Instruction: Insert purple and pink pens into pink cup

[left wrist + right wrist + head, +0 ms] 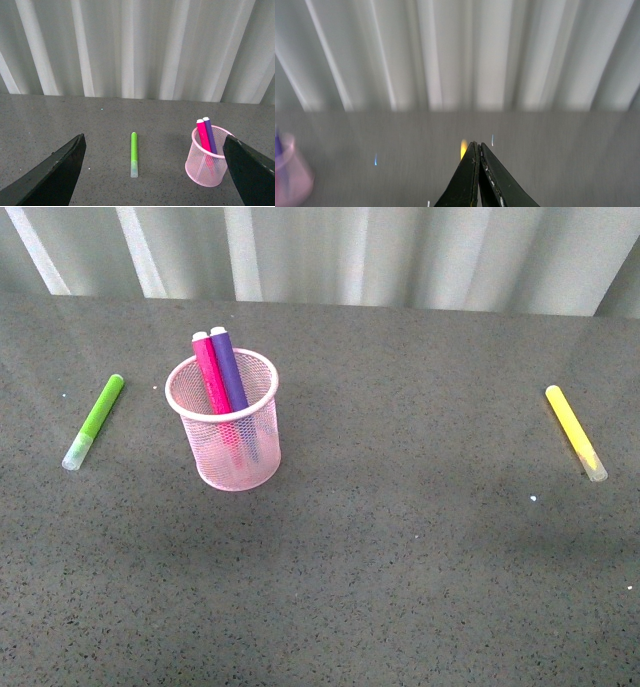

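The pink cup (230, 432) stands upright on the dark table, left of centre in the front view. The purple pen (229, 369) and the pink pen (211, 372) stand inside it, leaning together with their white tips above the rim. In the left wrist view the cup (208, 165) with both pens shows between the wide black fingers of my left gripper (157, 171), which is open and empty, well back from it. My right gripper (477, 148) is shut with nothing in it; that view is blurred, and the cup (290, 174) shows at its edge. Neither arm appears in the front view.
A lime-green marker (94, 420) lies flat to the left of the cup, also seen as the green marker (134, 154) between my left fingers. A yellow marker (574, 431) lies at the far right. A pale corrugated wall (330, 252) runs along the table's back.
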Robot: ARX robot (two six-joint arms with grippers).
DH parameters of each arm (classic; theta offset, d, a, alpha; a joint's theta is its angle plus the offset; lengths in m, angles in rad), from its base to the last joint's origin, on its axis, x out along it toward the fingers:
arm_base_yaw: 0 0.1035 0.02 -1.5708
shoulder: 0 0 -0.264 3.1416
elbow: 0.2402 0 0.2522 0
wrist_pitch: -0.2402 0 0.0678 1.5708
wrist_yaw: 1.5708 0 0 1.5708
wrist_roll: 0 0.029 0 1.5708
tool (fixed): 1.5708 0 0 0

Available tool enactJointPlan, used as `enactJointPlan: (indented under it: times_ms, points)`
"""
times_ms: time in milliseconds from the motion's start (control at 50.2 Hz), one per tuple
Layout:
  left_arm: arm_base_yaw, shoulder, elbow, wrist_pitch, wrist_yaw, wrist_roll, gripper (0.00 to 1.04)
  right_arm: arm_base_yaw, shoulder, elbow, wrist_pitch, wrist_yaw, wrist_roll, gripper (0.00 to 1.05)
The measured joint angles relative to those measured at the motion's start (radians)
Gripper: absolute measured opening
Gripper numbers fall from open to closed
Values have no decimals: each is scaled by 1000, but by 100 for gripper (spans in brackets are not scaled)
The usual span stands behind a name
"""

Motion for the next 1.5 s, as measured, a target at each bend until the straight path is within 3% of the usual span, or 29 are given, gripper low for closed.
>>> enactJointPlan:
  times_ms: [159,219,578,718,1495]
  points:
    - [0,0,0,0,0,0,98,0,0,0,-1,0,0,3]
    - [0,0,0,0,0,0,98,0,0,0,-1,0,0,10]
    - [0,0,0,0,0,0,98,0,0,0,-1,0,0,66]
    - [0,0,0,0,0,0,98,0,0,0,-1,0,1,99]
    - [0,0,0,0,0,0,98,0,0,0,-1,0,1,98]
